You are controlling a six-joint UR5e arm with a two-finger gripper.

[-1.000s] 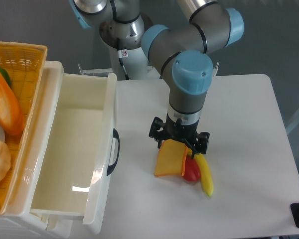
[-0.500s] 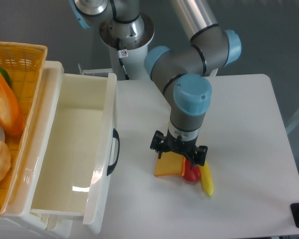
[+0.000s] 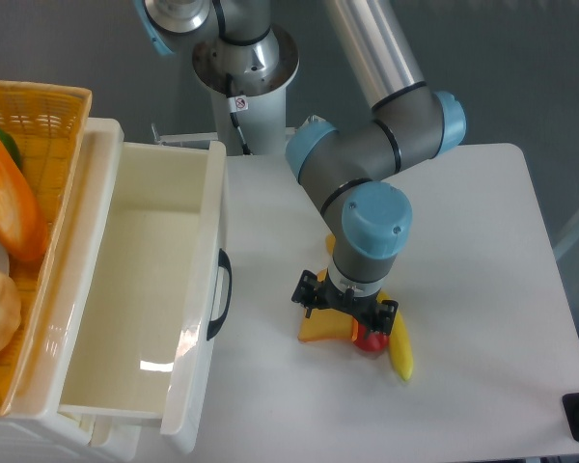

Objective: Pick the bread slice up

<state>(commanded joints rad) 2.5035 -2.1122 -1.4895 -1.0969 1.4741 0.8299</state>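
Observation:
The bread slice [image 3: 322,330] lies flat on the white table [image 3: 482,251], pale orange with a darker crust rim. Only its lower left part shows. My gripper [image 3: 344,313] is down right over it, and its black body hides most of the slice. The fingers show on both sides below the wrist, and they are open. A red toy [image 3: 371,339] and a yellow banana [image 3: 399,347] lie against the slice's right side.
A white open drawer bin [image 3: 154,289] stands to the left of the gripper, its dark handle [image 3: 221,291] facing it. A yellow basket [image 3: 29,193] at the far left holds a long orange loaf [image 3: 10,203]. The robot base [image 3: 241,77] stands at the back.
The gripper has come down lower onto the bread slice over the last second. It now covers more of the slice. The slice, red toy and banana have stayed in place.

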